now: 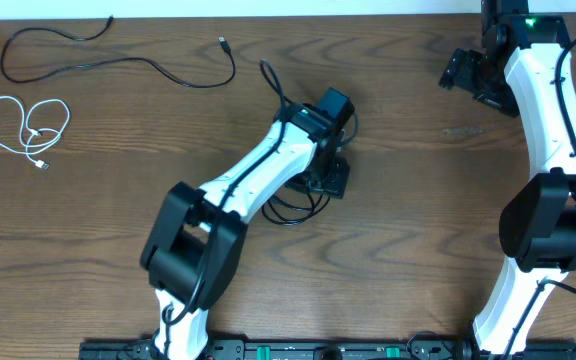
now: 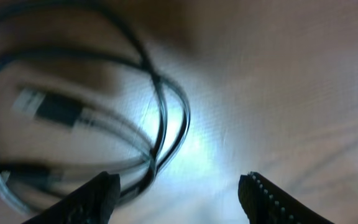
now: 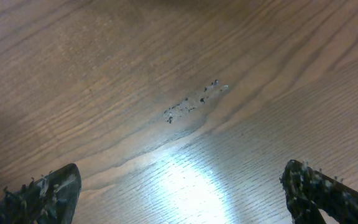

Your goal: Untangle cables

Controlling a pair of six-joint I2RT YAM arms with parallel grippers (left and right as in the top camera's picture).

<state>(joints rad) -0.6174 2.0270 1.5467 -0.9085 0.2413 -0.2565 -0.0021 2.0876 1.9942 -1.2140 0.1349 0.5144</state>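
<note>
The three cables lie apart. One black cable [image 1: 118, 62] runs loosely along the far left of the table. The white cable [image 1: 23, 122] lies coiled at the left edge. The second black cable [image 1: 290, 213] lies in loops mid-table, partly hidden under my left arm. My left gripper [image 1: 326, 180] hangs just over it. In the left wrist view the left gripper [image 2: 179, 196] is open and empty. The black cable's loops [image 2: 160, 118] and plug [image 2: 55, 109] lie blurred just ahead and left of the fingers. My right gripper [image 1: 463, 72] [image 3: 182, 186] is open over bare wood at the far right.
The wooden table [image 1: 418, 230] has a small scuff mark [image 3: 194, 102] under the right gripper. A thicker black wire [image 1: 273, 85] runs along my left arm. The arm bases stand at the near edge.
</note>
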